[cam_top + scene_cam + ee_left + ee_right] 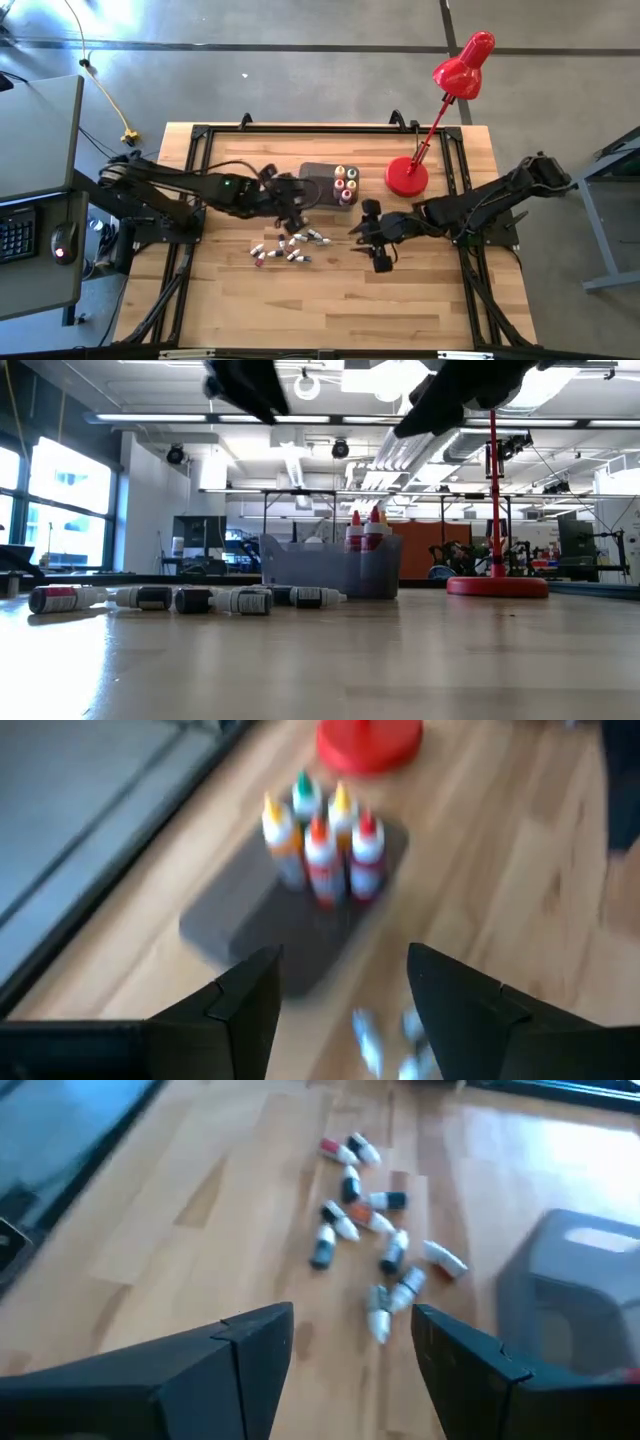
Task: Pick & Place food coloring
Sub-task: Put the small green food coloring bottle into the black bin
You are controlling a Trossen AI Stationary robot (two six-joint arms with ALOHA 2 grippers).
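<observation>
Food coloring vials (285, 247) scattered; left wrist alone shows coloured bottle tops (322, 840).

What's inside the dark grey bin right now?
Five round food coloring bottles stand upright, bunched at one end of the grey bin; their tops are yellow, green and red. The rest of the bin looks bare. The bin's wall hides the bottles' lower parts in the low view.

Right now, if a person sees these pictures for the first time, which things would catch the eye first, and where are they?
Probably the red desk lamp, standing at the table's far right. Next, the dark grey bin at the table's middle, with colourful capped bottles upright at its right end. Small vials lie scattered on the wood just in front of the bin, between the open left tool and the open right tool.
</observation>
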